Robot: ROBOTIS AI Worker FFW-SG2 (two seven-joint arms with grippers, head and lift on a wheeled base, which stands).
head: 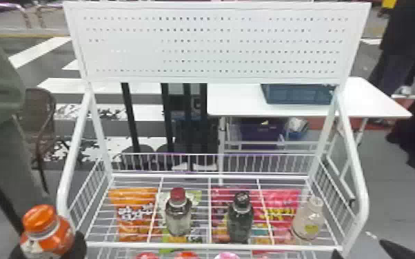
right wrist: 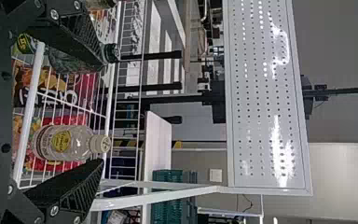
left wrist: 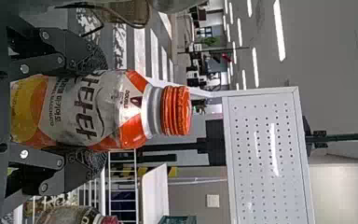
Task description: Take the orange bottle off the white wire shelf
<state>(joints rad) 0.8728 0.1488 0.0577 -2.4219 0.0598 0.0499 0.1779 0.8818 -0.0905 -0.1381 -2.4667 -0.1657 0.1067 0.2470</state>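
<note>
My left gripper (head: 47,250) is shut on the orange bottle (head: 46,225), upright outside the front left corner of the white wire shelf (head: 213,245). In the left wrist view, the bottle (left wrist: 91,112) has its orange cap and label uncovered, and the left gripper (left wrist: 105,111) presses on both its sides. My right gripper (head: 363,251) is at the shelf's front right corner. Seen in the right wrist view, the right gripper (right wrist: 103,114) stands open with its fingers wide apart, and a clear bottle (right wrist: 72,142) is visible beyond them, on the shelf.
The shelf's top tier holds a red-capped bottle (head: 178,211), a dark bottle (head: 240,218) and a pale-capped bottle (head: 308,220). Snack bags (head: 132,213) show through its wires. White side rails (head: 358,179) flank it; a perforated panel (head: 213,44) rises behind.
</note>
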